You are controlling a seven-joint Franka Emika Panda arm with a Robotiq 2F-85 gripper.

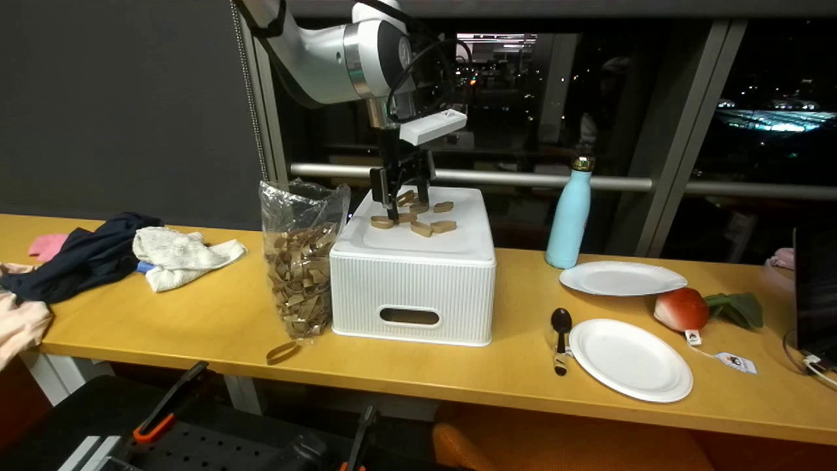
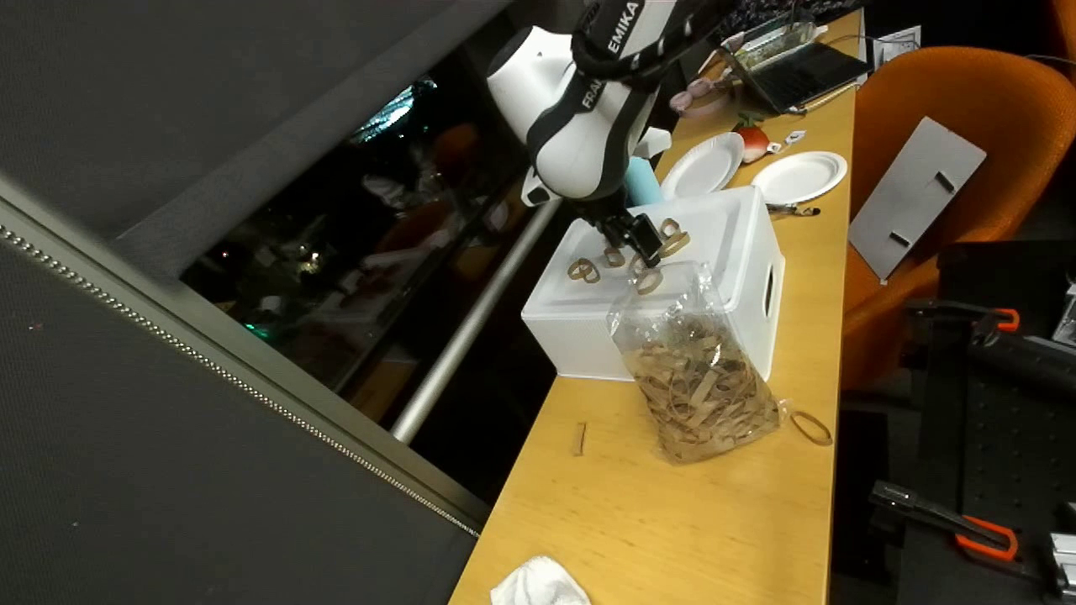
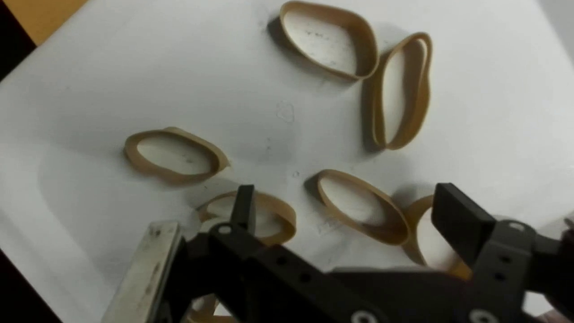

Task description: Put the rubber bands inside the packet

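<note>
Several tan rubber bands lie loose on top of a white ribbed box [image 1: 412, 286]; they show in an exterior view [image 1: 443, 226] and in an exterior view [image 2: 674, 244]. The packet is a clear plastic bag [image 1: 301, 275] part filled with rubber bands, standing open-topped against the box's side; it also shows in an exterior view [image 2: 698, 386]. My gripper [image 1: 409, 208] is open, pointing down low over the box top. In the wrist view my gripper [image 3: 347, 208] has an oval rubber band [image 3: 387, 228] between its spread fingers, with other bands under each fingertip. Whether the fingertips touch the box is unclear.
Single bands lie on the table by the packet, one near the front edge [image 1: 282, 359] and another [image 2: 580, 439]. A blue bottle [image 1: 570, 216], paper plates [image 1: 631, 360], a spoon [image 1: 561, 320] and a red plush [image 1: 681, 309] stand beyond the box. Cloths [image 1: 186, 255] lie across from them.
</note>
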